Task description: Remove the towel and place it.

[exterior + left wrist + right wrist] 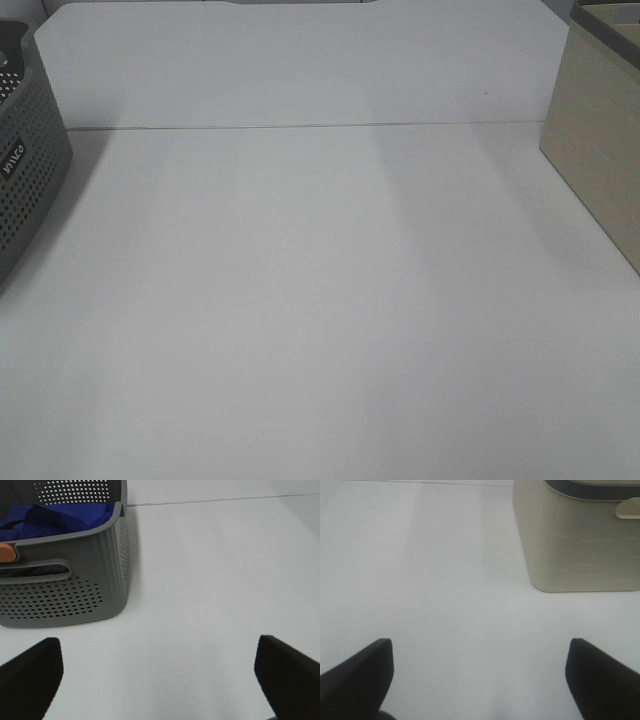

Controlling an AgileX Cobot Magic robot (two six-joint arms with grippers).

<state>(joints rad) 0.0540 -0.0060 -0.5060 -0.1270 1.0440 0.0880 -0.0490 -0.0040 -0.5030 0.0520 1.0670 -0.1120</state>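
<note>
1. The towel (55,517) lies crumpled inside the grey perforated basket (75,595). Only its deep blue folds show above the rim, in the left wrist view.
2. A small round orange-brown piece (7,553) sits at the rim of the basket, just above the handle slot. I cannot tell what it is.
3. The basket stands on the white desk (320,320), at the left edge of the high view and toward the back.
4. The left pincer (158,655) is wide open. Its two black fingers (30,675) stand far apart, with only bare desk between them. It holds nothing and touches neither the basket nor the towel. The basket is in front of it, off to the side of one finger.
5. The right pincer (480,652) is also wide open and holds nothing, and again only bare desk shows between its fingers (355,680).
6. Neither pincer touches the desk surface.
7. A beige bin (580,545) with a dark rim stands on the desk ahead of the right pincer, apart from it. In the high view the bin is at the right edge, well apart from the basket.
</note>
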